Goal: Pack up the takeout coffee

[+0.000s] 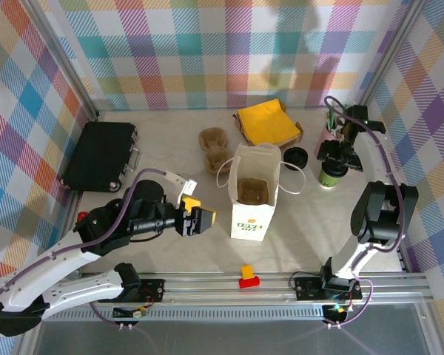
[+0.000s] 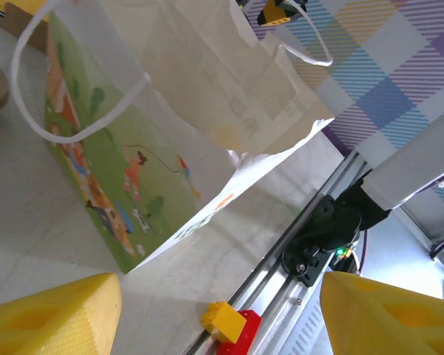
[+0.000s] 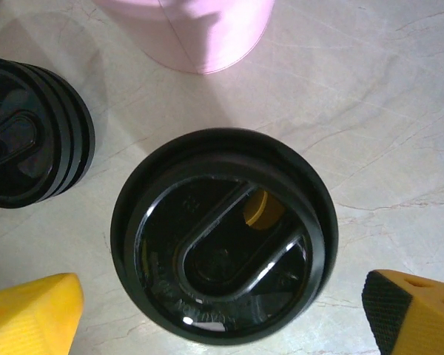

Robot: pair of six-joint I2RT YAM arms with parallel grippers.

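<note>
Coffee (image 1: 328, 176) stands lidded on the tabletop (image 1: 177, 126), right of the bag (image 1: 253, 194), beneath my right hand (image 1: 334, 151), which is wide open and empty. Left hand (image 1: 200, 220) is open and empty beside the bag. Risk: an off-centre close could tip it or nudge the lid stack (image 3: 29, 148) just beside it.

Looking straight down on the takeout coffee (image 3: 223, 237): black lid on, centred in frame, standing on the pale marbled tabletop (image 3: 370, 111). Right claw (image 3: 223, 314) spread wide, yellow fingers (image 3: 37, 314) at the bottom corners, one each side of the lid, both clear of it. Stack of black lids (image 3: 29, 133) just left of the cup. Pink tumbler (image 3: 207, 29) base at top edge.
</note>
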